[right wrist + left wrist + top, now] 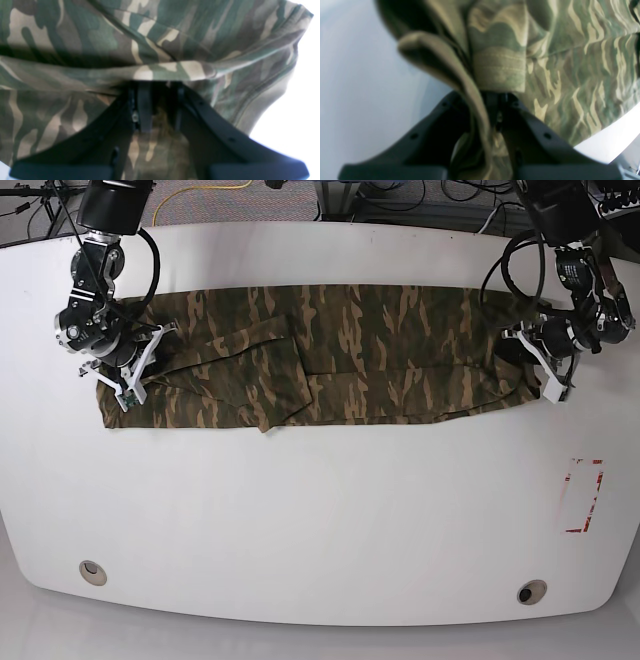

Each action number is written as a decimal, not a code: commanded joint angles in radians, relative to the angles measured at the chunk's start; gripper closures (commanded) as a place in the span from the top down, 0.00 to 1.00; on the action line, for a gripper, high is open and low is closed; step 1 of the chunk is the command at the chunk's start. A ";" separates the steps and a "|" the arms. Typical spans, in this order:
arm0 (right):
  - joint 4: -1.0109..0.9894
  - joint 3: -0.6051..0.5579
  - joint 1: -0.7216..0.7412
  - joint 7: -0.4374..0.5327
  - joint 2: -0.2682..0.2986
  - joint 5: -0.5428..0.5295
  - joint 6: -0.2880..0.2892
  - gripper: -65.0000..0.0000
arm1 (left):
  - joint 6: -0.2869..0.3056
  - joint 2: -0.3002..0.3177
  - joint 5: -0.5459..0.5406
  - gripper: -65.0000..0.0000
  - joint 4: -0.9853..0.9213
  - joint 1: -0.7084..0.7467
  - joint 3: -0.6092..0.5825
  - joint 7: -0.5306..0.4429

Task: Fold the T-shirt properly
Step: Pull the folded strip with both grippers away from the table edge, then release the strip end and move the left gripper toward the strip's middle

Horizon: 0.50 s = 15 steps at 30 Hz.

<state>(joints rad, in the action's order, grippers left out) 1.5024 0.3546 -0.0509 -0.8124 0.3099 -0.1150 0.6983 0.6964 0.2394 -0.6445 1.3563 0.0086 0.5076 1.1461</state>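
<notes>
The T-shirt (pixel 330 355) lies stretched in a long band near the far edge of the white table (pixel 320 520). The left gripper (pixel 535 370) and right gripper (pixel 120 375) each pinch cloth at opposite ends.

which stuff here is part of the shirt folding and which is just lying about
Part of the job:
- T-shirt, spread in a long band across the table
- left pincer, shut on its one end
- right pincer, shut on its other end

Just there:
- red-marked rectangle
- two round table holes
- white table
</notes>
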 commanded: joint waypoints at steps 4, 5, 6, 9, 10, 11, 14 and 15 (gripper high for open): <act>0.014 0.004 0.010 0.005 0.013 -0.005 0.000 0.18 | 0.002 0.015 -0.002 0.07 0.190 0.001 -0.022 0.002; 0.014 0.004 0.010 0.005 0.013 -0.005 0.000 0.18 | 0.002 0.015 -0.001 0.07 0.220 0.003 -0.037 0.004; 0.014 0.004 0.010 0.005 0.013 -0.005 0.000 0.18 | 0.002 0.015 -0.001 0.07 0.246 0.012 -0.053 0.004; 0.014 0.004 0.010 0.005 0.013 -0.005 0.000 0.18 | 0.002 0.015 -0.002 0.07 0.340 0.038 -0.109 0.004; 0.014 0.004 0.010 0.005 0.013 -0.005 0.000 0.18 | 0.002 0.015 -0.002 0.07 0.363 0.043 -0.126 0.004; 0.014 0.004 0.010 0.005 0.013 -0.005 0.000 0.18 | 0.002 0.015 -0.002 0.07 0.398 0.046 -0.151 0.004; 0.014 0.004 0.010 0.005 0.013 -0.005 0.000 0.18 | 0.002 0.013 -0.002 0.07 0.473 0.049 -0.220 0.004; 0.014 0.004 0.010 0.005 0.013 -0.005 0.000 0.18 | 0.002 0.011 -0.002 0.07 0.489 0.047 -0.243 0.004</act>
<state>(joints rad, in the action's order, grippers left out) 1.5024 0.3546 -0.0509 -0.8120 0.3103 -0.1169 0.6983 0.6968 0.2424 -0.6312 1.7741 0.0708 0.3111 1.1641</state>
